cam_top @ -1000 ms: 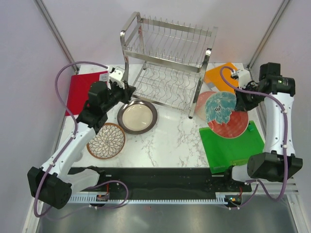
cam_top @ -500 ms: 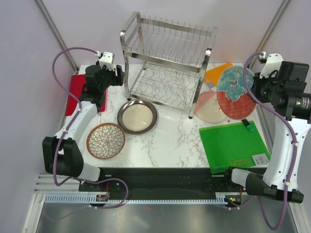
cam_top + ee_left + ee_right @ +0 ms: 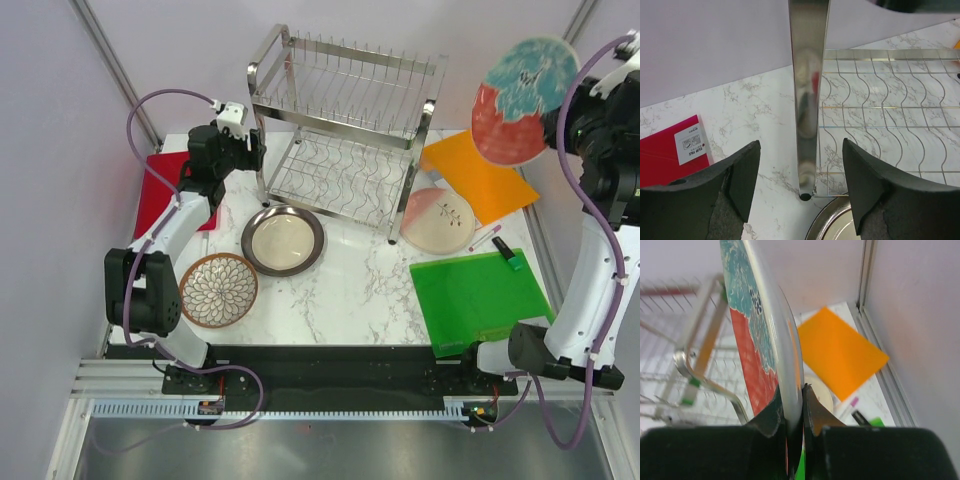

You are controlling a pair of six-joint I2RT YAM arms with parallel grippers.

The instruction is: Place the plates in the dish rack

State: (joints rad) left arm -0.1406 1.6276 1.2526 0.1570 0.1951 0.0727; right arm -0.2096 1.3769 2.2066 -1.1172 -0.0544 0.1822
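Observation:
The red plate with the teal flower (image 3: 522,100) is held high in the air, on edge, right of the dish rack (image 3: 345,130). My right gripper (image 3: 802,405) is shut on its lower rim (image 3: 752,340). My left gripper (image 3: 801,170) is open at the rack's front left leg (image 3: 807,100), which stands between the fingers (image 3: 740,175) without touching them. The metal plate (image 3: 283,240) lies in front of the rack, and its rim (image 3: 835,225) shows just below the leg. The brown petal plate (image 3: 218,290) lies at the front left. The pink-and-cream plate (image 3: 438,220) lies right of the rack.
A red board (image 3: 165,190) lies at the left under my left arm. An orange board (image 3: 480,175) and a green board (image 3: 480,300) lie at the right. Two markers (image 3: 510,258) rest between them. Walls and posts close in both sides.
My right arm has lifted the red plate off the pink-and-cream plate, up and to the right. My left gripper has opened and moved back to the rack's left leg.

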